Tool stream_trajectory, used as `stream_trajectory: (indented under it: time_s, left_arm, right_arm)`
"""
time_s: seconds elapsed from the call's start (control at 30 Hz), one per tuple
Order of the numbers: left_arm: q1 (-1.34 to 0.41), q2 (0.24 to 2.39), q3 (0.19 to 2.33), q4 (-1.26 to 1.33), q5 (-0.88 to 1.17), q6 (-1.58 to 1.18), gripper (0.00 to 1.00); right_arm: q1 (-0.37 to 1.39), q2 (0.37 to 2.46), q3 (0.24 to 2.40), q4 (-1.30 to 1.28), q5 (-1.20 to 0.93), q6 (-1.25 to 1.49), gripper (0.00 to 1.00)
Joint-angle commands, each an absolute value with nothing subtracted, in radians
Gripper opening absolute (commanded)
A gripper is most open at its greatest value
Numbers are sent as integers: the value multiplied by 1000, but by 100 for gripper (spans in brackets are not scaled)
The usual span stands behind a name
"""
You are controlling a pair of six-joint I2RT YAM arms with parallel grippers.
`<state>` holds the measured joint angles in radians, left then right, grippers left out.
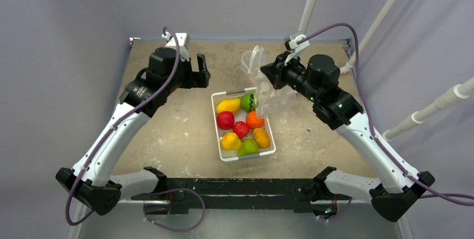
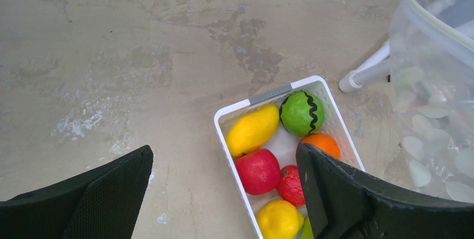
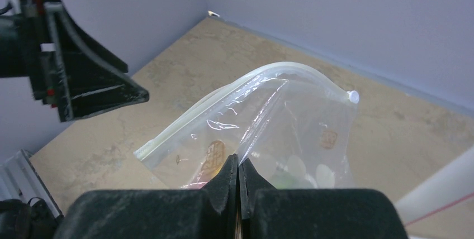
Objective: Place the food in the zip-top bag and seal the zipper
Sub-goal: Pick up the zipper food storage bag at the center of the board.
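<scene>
The food (image 1: 243, 127), several glossy yellow, green, red and orange toy fruits, lies in a white tray (image 1: 229, 92) at mid table. In the left wrist view I see a yellow mango (image 2: 252, 130), a striped green melon (image 2: 302, 113) and a red apple (image 2: 258, 171) in the tray (image 2: 268, 95). My left gripper (image 1: 197, 72) is open and empty, above and left of the tray's far end (image 2: 223, 149). My right gripper (image 1: 267, 77) is shut on the clear zip-top bag (image 3: 290, 122) and holds it up beyond the tray, its mouth gaping. The zipper (image 3: 223, 102) arches open.
White pipes stand at the right (image 1: 436, 105) and far back (image 1: 310, 4); one pipe foot (image 2: 366, 71) rests just beyond the tray. Purple walls close in the table on three sides. The bag (image 2: 436, 82) hangs right of the tray.
</scene>
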<state>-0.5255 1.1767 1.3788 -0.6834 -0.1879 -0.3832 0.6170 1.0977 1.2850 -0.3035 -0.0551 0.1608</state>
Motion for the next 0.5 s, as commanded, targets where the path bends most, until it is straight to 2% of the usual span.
stream_trajectory:
  time_s: [0.0,0.27,0.47]
  left_arm:
    - [-398,1169,1421,-661,-16,-439,98]
    - [-327,1173,1413,-627,154,-483,94]
    - [-212,1191,1439,-606,357,-513,93]
  right_arm:
    - [623,1072,1276,-159,-197,27,0]
    - [624,1006,1169,-52,-299,-152,0]
    - [623,961,1122,-36,-353,-268,0]
